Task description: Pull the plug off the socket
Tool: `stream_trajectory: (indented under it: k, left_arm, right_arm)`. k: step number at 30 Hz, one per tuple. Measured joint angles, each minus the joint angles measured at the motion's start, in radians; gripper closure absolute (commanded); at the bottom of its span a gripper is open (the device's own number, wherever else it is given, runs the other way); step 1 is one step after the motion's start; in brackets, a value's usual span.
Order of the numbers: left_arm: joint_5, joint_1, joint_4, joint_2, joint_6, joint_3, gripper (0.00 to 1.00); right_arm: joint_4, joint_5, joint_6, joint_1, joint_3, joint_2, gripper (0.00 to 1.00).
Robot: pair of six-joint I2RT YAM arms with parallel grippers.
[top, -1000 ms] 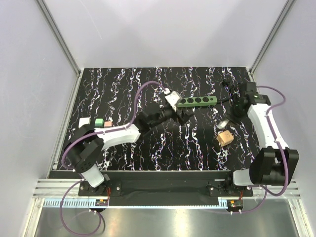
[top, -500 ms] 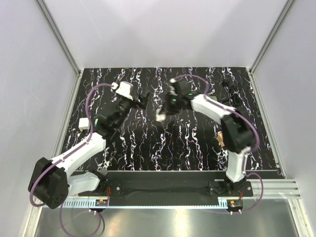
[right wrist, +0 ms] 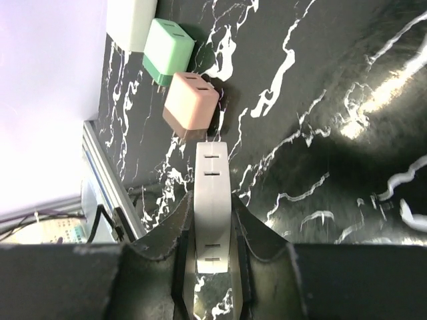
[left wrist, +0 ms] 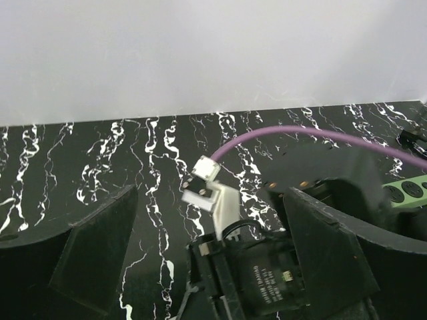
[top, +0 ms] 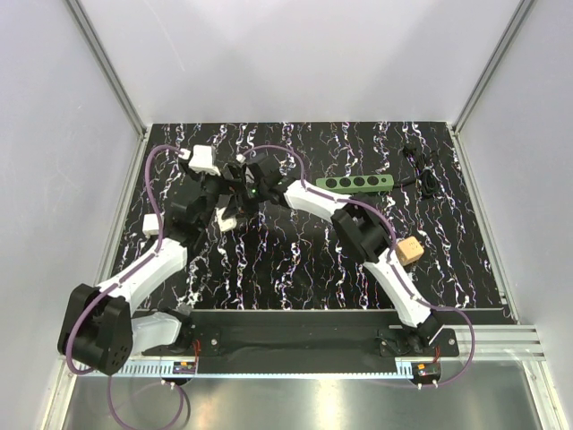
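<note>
The socket, a green power strip (top: 354,184) with a row of black holes, lies at the back right with nothing plugged into it; its end shows in the left wrist view (left wrist: 408,191). My right gripper (top: 231,208) (right wrist: 212,200) reaches far to the left and is shut on a white plug (right wrist: 212,220) (top: 225,220), held above the black marbled table. My left gripper (top: 231,175) (left wrist: 208,193) is open wide, its fingers (left wrist: 87,247) either side of the right arm's wrist, touching nothing.
Green (right wrist: 167,60), pink (right wrist: 191,107) and white (right wrist: 130,23) cube adaptors sit by the table's left edge, just beyond the held plug. A tan block (top: 410,251) lies on the right. A black cord (top: 421,166) trails from the strip. Both arms crowd together at the back left.
The right arm has swung from the strip's right end across to the far left, carrying the white plug. The left arm has pulled back from the strip to the left, its jaws open.
</note>
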Motion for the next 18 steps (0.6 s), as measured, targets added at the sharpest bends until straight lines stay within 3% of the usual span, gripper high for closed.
stream_trajectory:
  k: [18]
  left_arm:
    - [-0.01,0.022,-0.143,0.031,0.006,0.035,0.04]
  right_arm:
    - [0.006,-0.273,0.043,-0.001,0.18,0.2,0.91]
